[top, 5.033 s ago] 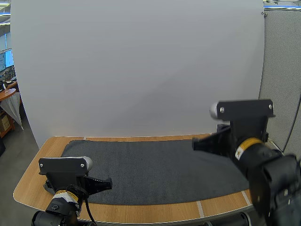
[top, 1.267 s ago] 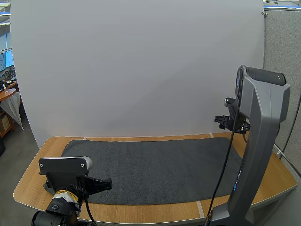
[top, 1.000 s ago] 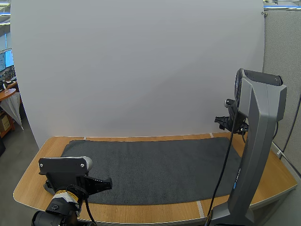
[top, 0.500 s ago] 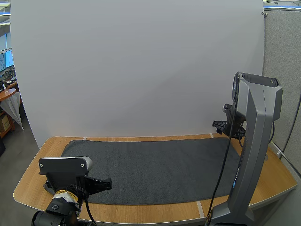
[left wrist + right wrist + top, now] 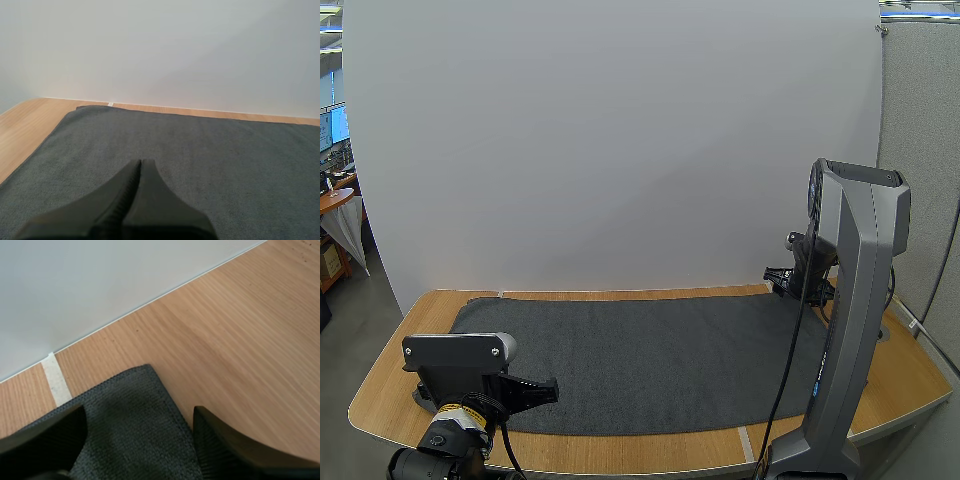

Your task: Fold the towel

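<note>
right wrist view: r gripper (image 5: pixel 139 415), fingers apart, astride towel (image 5: pixel 135 390) far-right corner, prob not touching yet; l gripper (image 5: pixel 139 167), fingers together, over its left end; long axis l-r.

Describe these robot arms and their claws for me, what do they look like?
The right arm is a long, smooth grey column with a round dark joint near its top. The left arm is black with a yellow band around its wrist. The left gripper and the right gripper each have two tapered matte black fingers.
</note>
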Available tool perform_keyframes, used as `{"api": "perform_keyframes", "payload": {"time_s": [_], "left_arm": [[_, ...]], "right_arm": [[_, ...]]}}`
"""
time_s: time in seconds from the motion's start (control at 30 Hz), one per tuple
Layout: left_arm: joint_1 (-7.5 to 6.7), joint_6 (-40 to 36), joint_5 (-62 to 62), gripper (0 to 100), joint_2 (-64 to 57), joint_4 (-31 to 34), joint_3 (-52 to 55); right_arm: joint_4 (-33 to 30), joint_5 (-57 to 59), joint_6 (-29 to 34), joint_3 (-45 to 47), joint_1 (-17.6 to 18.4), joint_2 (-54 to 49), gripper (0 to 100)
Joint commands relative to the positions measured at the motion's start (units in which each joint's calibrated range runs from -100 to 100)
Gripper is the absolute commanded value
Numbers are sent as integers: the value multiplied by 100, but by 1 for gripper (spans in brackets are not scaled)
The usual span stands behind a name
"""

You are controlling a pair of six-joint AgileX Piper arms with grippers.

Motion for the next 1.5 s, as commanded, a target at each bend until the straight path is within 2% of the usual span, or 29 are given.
{"api": "perform_keyframes", "payload": {"time_s": [0.0, 0.63, 1.47], "left_arm": [[9, -64, -51, 0, 0, 2, 0], [9, -64, -51, 0, 0, 2, 0], [9, -64, -51, 0, 0, 2, 0]], "right_arm": [[13, -35, -37, -27, 1, -42, 100], [-161, -591, -37, -42, -12, -42, 100], [-334, -606, -37, -109, -102, -42, 100]]}}
